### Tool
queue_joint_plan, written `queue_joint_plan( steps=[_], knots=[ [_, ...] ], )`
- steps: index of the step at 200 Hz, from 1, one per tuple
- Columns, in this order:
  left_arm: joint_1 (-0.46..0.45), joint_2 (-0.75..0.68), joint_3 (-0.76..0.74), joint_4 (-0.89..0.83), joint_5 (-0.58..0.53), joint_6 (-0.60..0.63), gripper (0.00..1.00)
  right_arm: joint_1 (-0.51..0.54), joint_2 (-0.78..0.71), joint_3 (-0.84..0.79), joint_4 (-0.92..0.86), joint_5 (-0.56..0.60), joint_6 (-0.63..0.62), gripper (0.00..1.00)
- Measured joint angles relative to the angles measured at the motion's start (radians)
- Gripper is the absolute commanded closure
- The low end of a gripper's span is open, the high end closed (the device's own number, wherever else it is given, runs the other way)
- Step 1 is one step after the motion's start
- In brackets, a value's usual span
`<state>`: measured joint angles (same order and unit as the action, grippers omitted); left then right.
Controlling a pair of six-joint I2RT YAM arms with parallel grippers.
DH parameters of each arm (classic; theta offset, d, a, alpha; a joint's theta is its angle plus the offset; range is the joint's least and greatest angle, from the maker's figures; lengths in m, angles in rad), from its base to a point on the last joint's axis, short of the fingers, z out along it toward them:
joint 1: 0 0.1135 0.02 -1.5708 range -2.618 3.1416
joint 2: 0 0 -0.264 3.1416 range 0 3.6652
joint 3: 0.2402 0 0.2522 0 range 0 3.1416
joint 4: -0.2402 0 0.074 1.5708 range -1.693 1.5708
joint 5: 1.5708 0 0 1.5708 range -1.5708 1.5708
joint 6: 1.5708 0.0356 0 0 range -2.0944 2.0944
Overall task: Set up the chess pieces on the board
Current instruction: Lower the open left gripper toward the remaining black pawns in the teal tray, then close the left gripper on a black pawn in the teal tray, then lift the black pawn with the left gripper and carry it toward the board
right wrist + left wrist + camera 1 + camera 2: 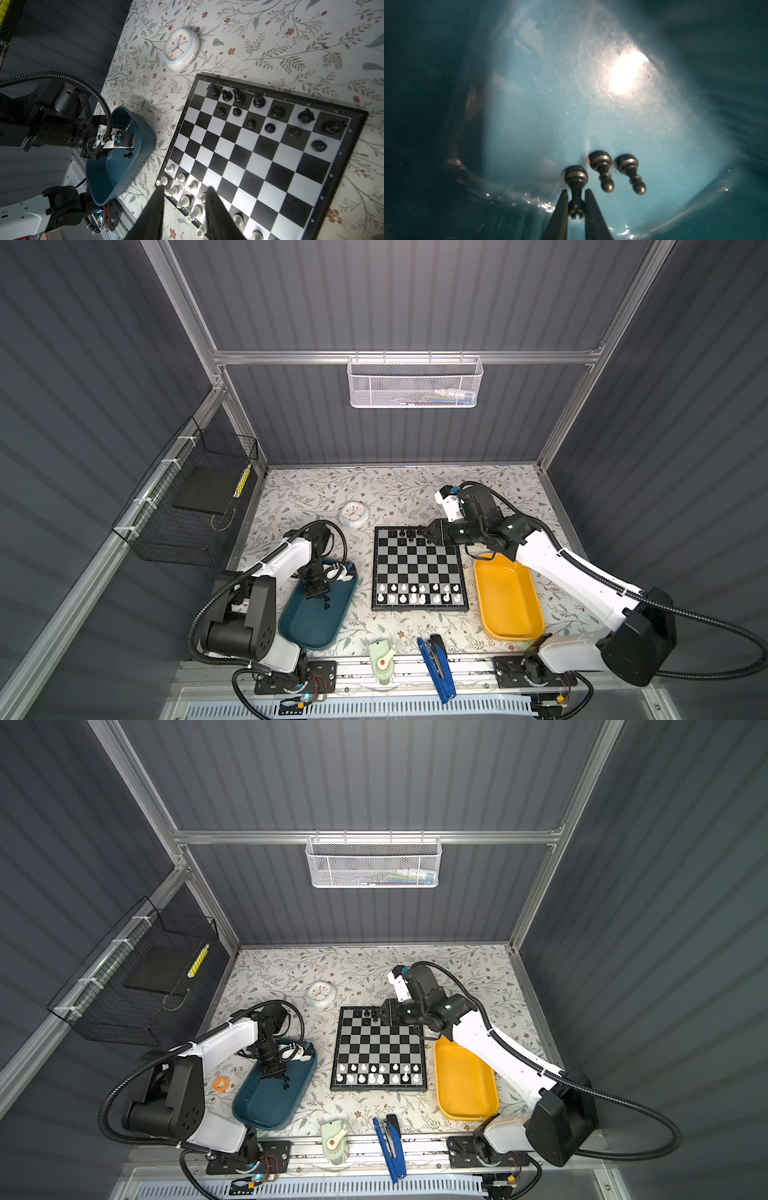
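Gleaming black chess pieces (pixel 602 172), round-based, in teal tray (pixel 571 104).

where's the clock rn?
In both top views the clock sits left of centre, just beyond the far-left corner of the board, touching neither it nor the teal tray.
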<state>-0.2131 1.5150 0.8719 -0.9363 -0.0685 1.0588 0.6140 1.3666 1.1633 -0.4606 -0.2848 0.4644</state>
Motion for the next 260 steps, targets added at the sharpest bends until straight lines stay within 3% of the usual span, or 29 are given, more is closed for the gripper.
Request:
queue_joint_plan(
  steps=[65,145,260],
  knots=[
    [0.000,0.000,0.000,-0.001,-0.011,0.000,0.94,0.000,0.002,0.000,0.000,0.000,0.000,0.65],
    [0.000,-0.001,0.015,-0.028,-0.040,0.000,0.94,0.000,0.022,0.000,0.002,-0.007,-0.001,0.65],
    [0.000,-0.013,0.151,-0.166,-0.062,-0.027,0.94,0.000,0.031,0.000,0.006,-0.019,-0.002,0.65]
  ],
)
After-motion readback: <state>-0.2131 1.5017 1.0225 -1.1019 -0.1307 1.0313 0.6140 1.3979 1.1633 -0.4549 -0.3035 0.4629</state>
